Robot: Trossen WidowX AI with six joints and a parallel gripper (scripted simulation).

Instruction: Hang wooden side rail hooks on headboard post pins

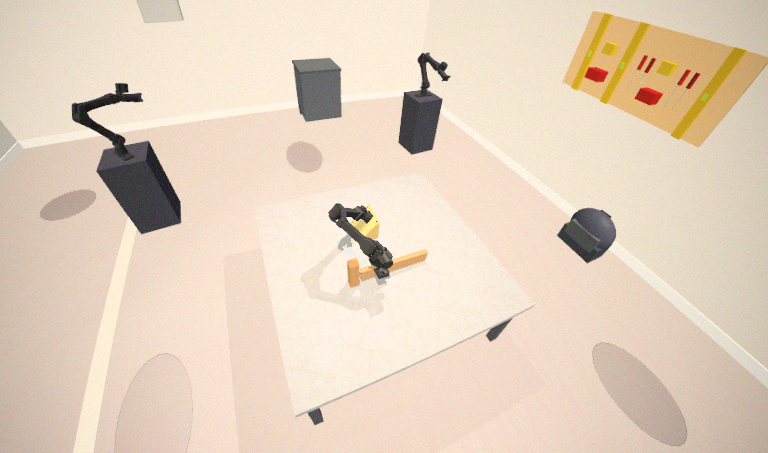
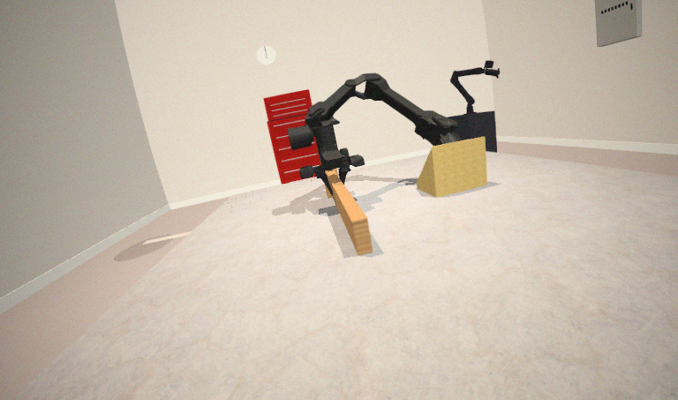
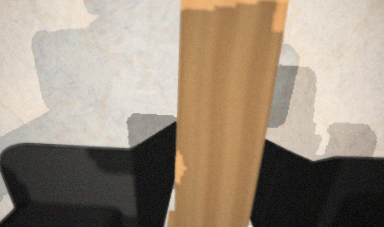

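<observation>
I'm looking into a robotics workshop here: tool board on the wall, red drawer cabinet, more arms on pedestals.

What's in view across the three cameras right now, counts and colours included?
side rail: one, orange wood, far end on table
headboard post: one, orange wood, by rail's near end
table: one, pale
wedge block: one, yellow, by arm's base
pedestals: two, dark, on floor
spare arms: two, black, on pedestals
cabinet: one, grey, back
drawer chest: one, red, by wall
clock: one, white, wall
arm: one, black
gripper: one, black, shut on rail
</observation>
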